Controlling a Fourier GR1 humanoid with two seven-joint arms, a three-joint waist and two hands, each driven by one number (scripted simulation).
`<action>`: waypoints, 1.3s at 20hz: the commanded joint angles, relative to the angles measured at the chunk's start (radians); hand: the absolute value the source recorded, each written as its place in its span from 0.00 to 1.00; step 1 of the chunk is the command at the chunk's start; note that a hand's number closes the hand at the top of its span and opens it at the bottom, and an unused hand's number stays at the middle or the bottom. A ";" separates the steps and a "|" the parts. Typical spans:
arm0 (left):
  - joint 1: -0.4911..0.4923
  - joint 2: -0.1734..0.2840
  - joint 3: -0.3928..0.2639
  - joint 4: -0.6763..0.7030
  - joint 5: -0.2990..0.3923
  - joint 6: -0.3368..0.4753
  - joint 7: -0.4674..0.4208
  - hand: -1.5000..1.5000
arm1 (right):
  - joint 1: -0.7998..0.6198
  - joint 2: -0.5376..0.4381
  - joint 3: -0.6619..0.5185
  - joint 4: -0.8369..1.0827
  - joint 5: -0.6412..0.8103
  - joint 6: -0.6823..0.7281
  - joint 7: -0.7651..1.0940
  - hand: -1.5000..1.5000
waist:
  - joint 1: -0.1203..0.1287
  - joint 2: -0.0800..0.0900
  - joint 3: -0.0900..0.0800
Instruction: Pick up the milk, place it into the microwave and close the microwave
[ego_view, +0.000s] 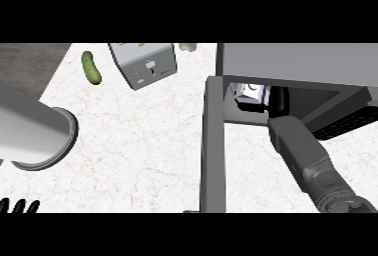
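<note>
The right hand (278, 100) is reached into the open microwave (295, 62), its grey forearm running up from the lower edge of the view. Only a dark strip of the hand shows inside the cavity, so I cannot tell whether its fingers are curled or straight. The milk (247, 94) stands inside the microwave just left of that hand, close enough that they seem to touch, though a hold on it cannot be made out. The microwave door (212, 150) hangs open further left of the hand, stretching down toward the near edge of the desk (140, 150). Well to the left of the right hand, a toaster (145, 62) and a green pickle (91, 67) lie on the desk. The left hand (18, 206) shows only straight fingertips pointing up at the lower left corner, far from the milk
</note>
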 joint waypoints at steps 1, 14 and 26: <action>-0.002 0.006 -0.007 -0.002 -0.010 -0.015 -0.004 0.00 | -0.036 -0.043 0.015 0.040 0.038 -0.063 -0.033 1.00 | 0.015 0.006 0.001; -0.052 0.009 -0.002 0.028 -0.015 0.000 0.016 0.00 | -0.106 -0.056 -0.053 0.040 0.015 -0.190 -0.106 1.00 | 0.037 0.021 0.001; -0.094 0.003 -0.019 0.055 -0.028 0.008 0.033 0.00 | -0.143 -0.067 -0.084 0.056 0.028 -0.359 -0.085 1.00 | 0.051 0.030 0.002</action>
